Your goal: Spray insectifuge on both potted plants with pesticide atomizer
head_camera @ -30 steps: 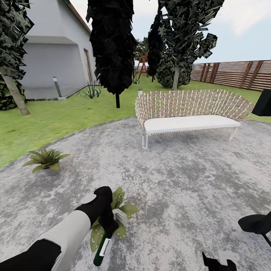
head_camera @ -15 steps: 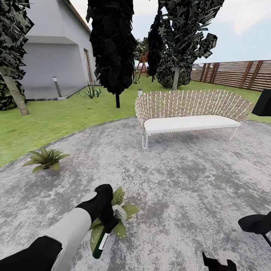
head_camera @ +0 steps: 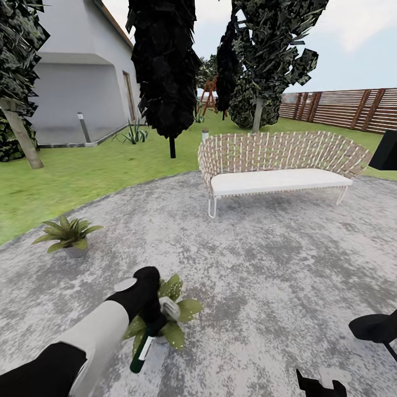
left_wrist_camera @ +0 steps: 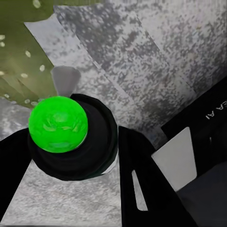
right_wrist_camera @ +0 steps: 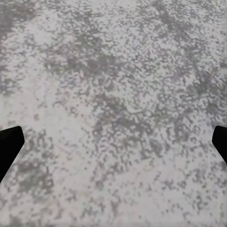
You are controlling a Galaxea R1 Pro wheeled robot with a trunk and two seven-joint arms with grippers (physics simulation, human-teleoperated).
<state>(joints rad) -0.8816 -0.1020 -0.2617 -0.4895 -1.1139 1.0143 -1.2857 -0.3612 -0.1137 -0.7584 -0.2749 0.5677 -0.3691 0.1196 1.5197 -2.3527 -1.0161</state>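
Spray bottle (head_camera: 144,346) clamped in left gripper (head_camera: 151,314), just over near potted plant (head_camera: 179,309); white specks on its leaves, likely partly sprayed. Far plant (head_camera: 67,234) well apart, looks unsprayed. Right gripper (right_wrist_camera: 113,142) spread, holding nothing.

The near potted plant (head_camera: 175,314) is partly hidden: its pot and rear leaves sit behind the left gripper (head_camera: 151,309) and the pesticide atomizer (head_camera: 144,344). The right gripper (right_wrist_camera: 113,142) is cut off by the right wrist view's edges, with just two dark fingertips (right_wrist_camera: 9,146) visible. The swing set (head_camera: 208,94) behind the trees is too small to make out.
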